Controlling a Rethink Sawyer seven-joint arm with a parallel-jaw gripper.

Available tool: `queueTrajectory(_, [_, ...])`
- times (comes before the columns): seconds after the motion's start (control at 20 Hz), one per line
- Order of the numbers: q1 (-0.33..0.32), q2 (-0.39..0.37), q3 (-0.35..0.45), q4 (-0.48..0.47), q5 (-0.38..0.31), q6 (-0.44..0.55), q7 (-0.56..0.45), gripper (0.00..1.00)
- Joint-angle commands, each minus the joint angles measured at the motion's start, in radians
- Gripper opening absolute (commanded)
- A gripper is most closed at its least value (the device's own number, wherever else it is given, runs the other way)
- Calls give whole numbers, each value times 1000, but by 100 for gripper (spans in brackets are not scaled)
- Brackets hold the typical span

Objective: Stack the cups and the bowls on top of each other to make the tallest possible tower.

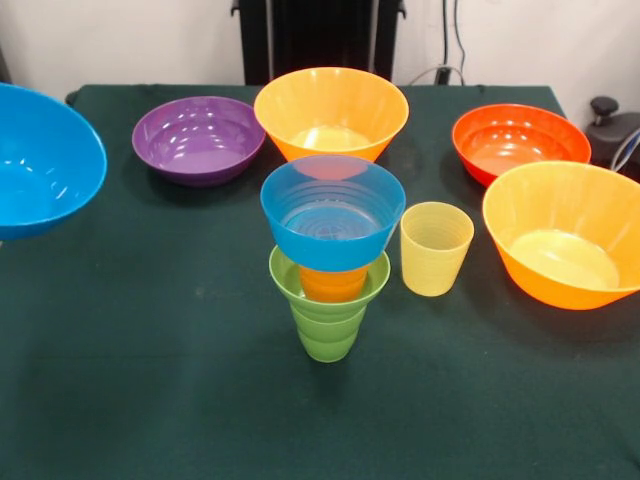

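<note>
Beside the pale yellow cup (436,248), the tower (330,255) nests blue bowl in orange cup in green cup for height; end effector unseen, state unknown.

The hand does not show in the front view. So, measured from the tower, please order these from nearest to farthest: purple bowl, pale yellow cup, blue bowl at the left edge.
1. the pale yellow cup, just right of the tower
2. the purple bowl, behind it, to the left
3. the blue bowl, at the left edge
</note>
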Motion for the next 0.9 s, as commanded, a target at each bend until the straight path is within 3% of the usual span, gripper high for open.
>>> queueTrajectory(0.05, [-82,-160,182,91,134,240,-155,0])
queueTrajectory(0.3, [-153,-239,246,64,194,336,-208,0])
queueTrajectory(0.9, [-228,-275,347,-35,253,488,-247,0])
